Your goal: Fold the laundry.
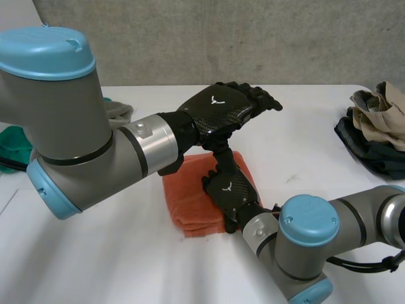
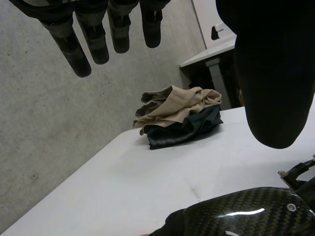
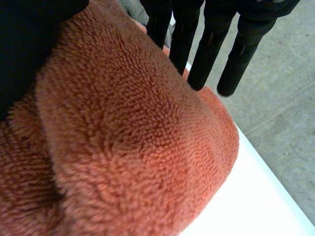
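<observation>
- Item under work: orange fleece towel (image 1: 186,202), lying folded in several layers on the white table (image 1: 95,253), in front of the robot and between the 2 arms.
- Right hand (image 1: 229,190): resting on the towel's upper face, toward its right edge. In the right wrist view its fingers (image 3: 206,59) run straight across the pile; nothing is gripped.
- Left hand (image 1: 218,111): raised above the towel's far edge, clear of the cloth. Its fingers (image 2: 81,54) are straight and spread, thumb apart, empty.
- Handling, judged: light, soft and limp, with a thick nap that should grip well and not slide. The layers look springy and may lift unless flattened.
- Hold points, judged: pinch a corner or a folded edge through all layers; a grasp at the middle would only bunch it.
- Other laundry: a pile of tan and dark garments (image 1: 376,126) at the table's right end, well apart; a green cloth (image 1: 12,149) and a grey cloth (image 1: 120,113) at the left.
</observation>
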